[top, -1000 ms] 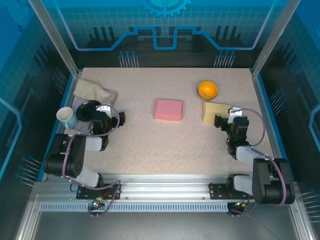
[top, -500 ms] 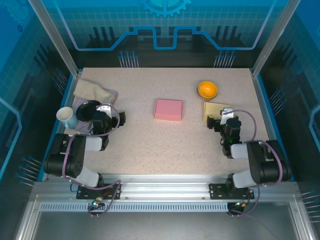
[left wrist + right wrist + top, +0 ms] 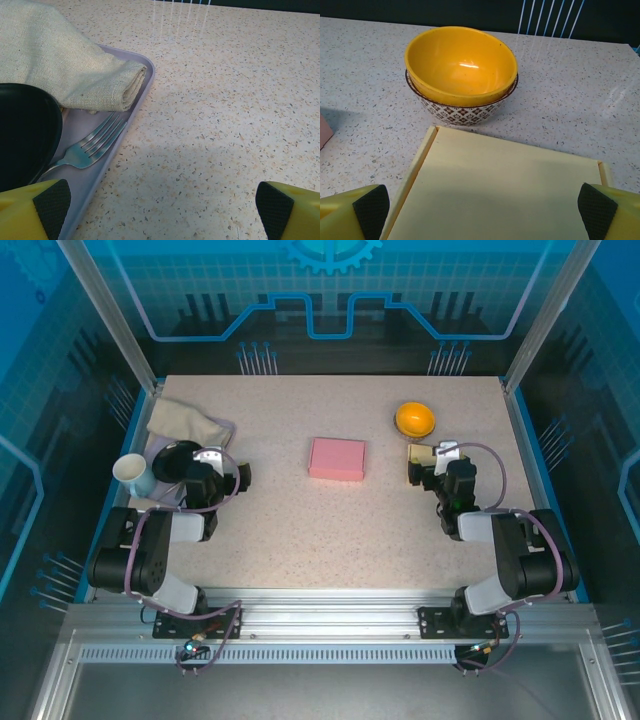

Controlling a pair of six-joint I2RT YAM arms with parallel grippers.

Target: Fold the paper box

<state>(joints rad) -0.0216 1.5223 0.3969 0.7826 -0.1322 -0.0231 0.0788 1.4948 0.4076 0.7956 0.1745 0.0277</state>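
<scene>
A flat pale-yellow paper box (image 3: 495,185) lies on the table just in front of the orange bowl (image 3: 461,67). My right gripper (image 3: 485,207) hovers low over it, open, its yellow fingers with black pads (image 3: 370,210) spread to either side and nothing between them. From above, the right gripper (image 3: 428,472) covers most of the yellow box (image 3: 418,451). A closed pink box (image 3: 337,458) sits at the table's middle. My left gripper (image 3: 243,477) rests at the left, open and empty, over bare table (image 3: 210,125) beside a tray (image 3: 135,107).
The orange bowl (image 3: 414,419) is stacked in a patterned one just behind the yellow box. The lavender tray carries a folded beige cloth (image 3: 55,60), a fork (image 3: 85,150) and a black dish (image 3: 22,135). A light-blue cup (image 3: 133,474) stands at the left edge.
My right gripper has swung left and forward from over the yellow box's right part to further left over it. The left arm has not moved.
</scene>
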